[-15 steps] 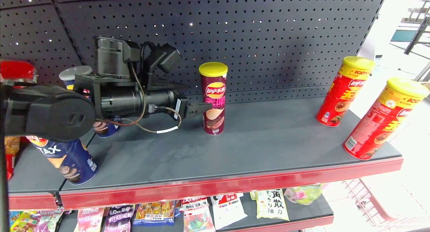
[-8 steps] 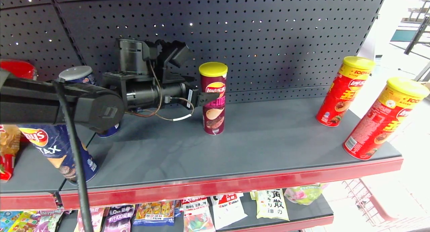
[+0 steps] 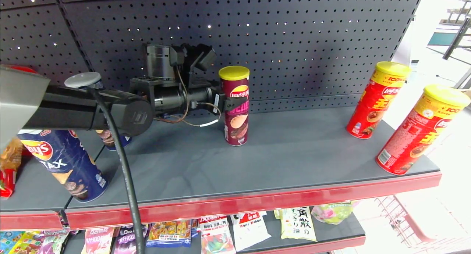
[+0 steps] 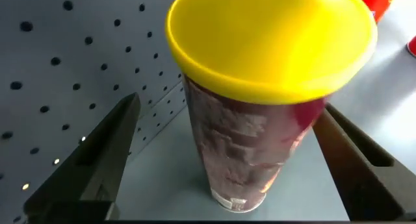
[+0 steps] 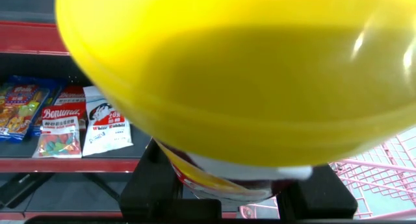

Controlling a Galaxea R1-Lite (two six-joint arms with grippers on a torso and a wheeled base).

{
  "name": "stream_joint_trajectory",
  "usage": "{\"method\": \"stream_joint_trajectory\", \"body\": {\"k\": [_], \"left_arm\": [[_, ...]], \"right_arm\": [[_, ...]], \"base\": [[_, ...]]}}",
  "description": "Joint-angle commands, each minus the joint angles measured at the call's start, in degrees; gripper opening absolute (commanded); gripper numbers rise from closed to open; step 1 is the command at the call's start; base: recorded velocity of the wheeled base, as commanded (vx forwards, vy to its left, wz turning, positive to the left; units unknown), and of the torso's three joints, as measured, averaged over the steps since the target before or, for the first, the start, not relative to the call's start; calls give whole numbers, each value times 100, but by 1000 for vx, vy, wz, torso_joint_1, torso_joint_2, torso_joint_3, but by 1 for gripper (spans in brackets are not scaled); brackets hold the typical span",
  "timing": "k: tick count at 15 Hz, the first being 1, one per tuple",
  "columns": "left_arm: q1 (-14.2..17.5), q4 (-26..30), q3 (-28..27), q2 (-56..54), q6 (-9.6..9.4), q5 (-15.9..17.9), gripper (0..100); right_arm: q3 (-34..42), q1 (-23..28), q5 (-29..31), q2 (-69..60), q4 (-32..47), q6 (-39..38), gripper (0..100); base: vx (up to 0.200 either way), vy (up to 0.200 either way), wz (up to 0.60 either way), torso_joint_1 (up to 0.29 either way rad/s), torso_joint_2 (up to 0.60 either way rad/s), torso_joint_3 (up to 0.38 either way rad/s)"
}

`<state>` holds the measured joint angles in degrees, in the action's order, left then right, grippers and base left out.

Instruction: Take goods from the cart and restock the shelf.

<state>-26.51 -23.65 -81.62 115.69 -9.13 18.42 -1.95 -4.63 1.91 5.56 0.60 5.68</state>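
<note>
Grey steel shelf point(image 3: 294, 162) with a red front lip carries most of what I see, and its left end is lost behind my left arm point(image 3: 92, 110). Below its right end stands the pink wire cart point(image 3: 404, 224), cut off at the corner, so I cannot tell what it holds.

I count five cans on the shelf. Two are red: the rear red can point(image 3: 375, 99) near the back at the right end, and the front red can point(image 3: 419, 131) at the front right corner. Two are blue: the front blue can point(image 3: 70, 162) by the front edge at the left, and the rear blue can point(image 3: 82, 79), with just its lid and foot clear of my arm. One purple can point(image 3: 235, 105) stands upright near the back edge, about mid-width.

My left claw point(image 3: 232, 101) is spread around the purple can just under its yellow lid. One finger point(image 4: 97, 165) sits on each side, and a gap shows beside the can.

My right claw point(image 5: 234, 188) pinches a sixth, the gripped can point(image 5: 227, 68). Its yellow lid hides nearly all the body except a sliver of red and yellow.

Packets point(image 3: 250, 228) lie along the lower shelf point(image 3: 323, 230), too many of them cut off to count.
</note>
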Motion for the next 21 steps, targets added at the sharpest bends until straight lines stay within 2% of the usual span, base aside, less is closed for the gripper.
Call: {"method": "stream_joint_trajectory", "body": {"k": [1,6,9,12,17,21], "left_arm": [[-38,10,-65,68,-1,4,100],[-179,1,-30,-29,34,-40,100],[-249,-8,-47,6,43,-471,100],[-398,-17,-74,68,43,-532,100],[-407,-351,-153,314,34,-691,100],[-434,-360,-223,367,34,-735,100]], "right_arm": [[2,-3,2,-2,2,3,0],[2,-3,-7,-2,11,12,0],[2,-3,2,-2,2,3,0],[2,-3,11,-2,2,3,0],[2,-3,20,-2,2,-6,0],[2,-3,20,-2,2,-6,0]], "base": [[0,0,0,0,0,0],[0,0,0,0,0,0],[0,0,0,0,0,0],[0,0,0,0,0,0],[0,0,0,0,0,0],[0,0,0,0,0,0]]}}
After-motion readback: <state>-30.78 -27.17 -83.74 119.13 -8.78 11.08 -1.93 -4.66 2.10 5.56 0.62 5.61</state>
